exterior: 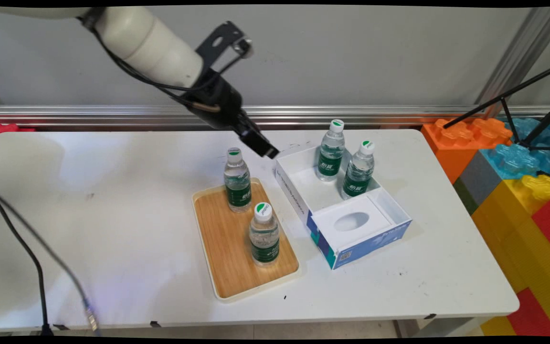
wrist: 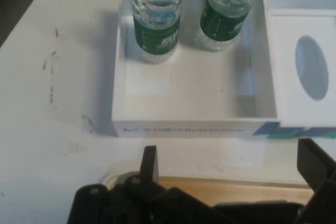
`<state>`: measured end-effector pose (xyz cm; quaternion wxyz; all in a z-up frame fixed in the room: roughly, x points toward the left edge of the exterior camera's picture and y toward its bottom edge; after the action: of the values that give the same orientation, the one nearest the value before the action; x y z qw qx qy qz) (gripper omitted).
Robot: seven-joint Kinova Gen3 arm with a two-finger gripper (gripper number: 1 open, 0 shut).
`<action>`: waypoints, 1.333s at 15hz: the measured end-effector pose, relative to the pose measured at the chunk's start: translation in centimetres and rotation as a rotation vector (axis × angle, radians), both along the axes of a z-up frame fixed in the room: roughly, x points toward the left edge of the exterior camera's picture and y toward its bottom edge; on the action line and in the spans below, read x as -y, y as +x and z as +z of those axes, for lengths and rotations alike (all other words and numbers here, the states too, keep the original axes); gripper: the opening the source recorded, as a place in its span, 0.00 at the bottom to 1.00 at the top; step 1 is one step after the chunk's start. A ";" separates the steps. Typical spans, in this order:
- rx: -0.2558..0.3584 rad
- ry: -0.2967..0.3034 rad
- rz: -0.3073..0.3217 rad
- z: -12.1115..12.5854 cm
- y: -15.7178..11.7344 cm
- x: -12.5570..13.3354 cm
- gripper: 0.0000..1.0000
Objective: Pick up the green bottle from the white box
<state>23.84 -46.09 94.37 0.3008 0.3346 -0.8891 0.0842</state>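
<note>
The gripper (exterior: 269,150) is hanging empty, jaws spread wide, above the gap between the wooden tray (exterior: 222,248) and the white box (exterior: 299,200). Nearest it, a clear green-labelled bottle (exterior: 237,180) is standing upright at the tray's far end, a second bottle (exterior: 264,234) nearer us. Two more bottles (wrist: 156,17) are standing inside the box, beside its oval-holed insert (wrist: 310,72).

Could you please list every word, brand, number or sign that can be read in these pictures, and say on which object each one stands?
Nothing can be read with certainty.
Green bottle labels: white characters, too small to read.
White box, long side: a line of dark lettering, too blurred to read.
Box's blue end: pale lettering, not legible.
Box's near corner: a small square code, not readable.
Wooden tray: no text.
</note>
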 end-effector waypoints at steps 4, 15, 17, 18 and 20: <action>0.035 0.008 0.069 -1.0 -4.0 0.6 1.00; 0.093 -0.056 0.116 -6.1 -9.4 5.8 1.00; 0.094 -0.069 0.110 -7.2 -10.1 7.0 1.00; 0.092 -0.073 0.107 -7.5 -10.3 7.4 1.00; 0.086 -0.084 0.098 -8.5 -11.0 8.6 1.00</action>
<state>12.86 -54.72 85.84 0.2715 0.3612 -0.8794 0.1502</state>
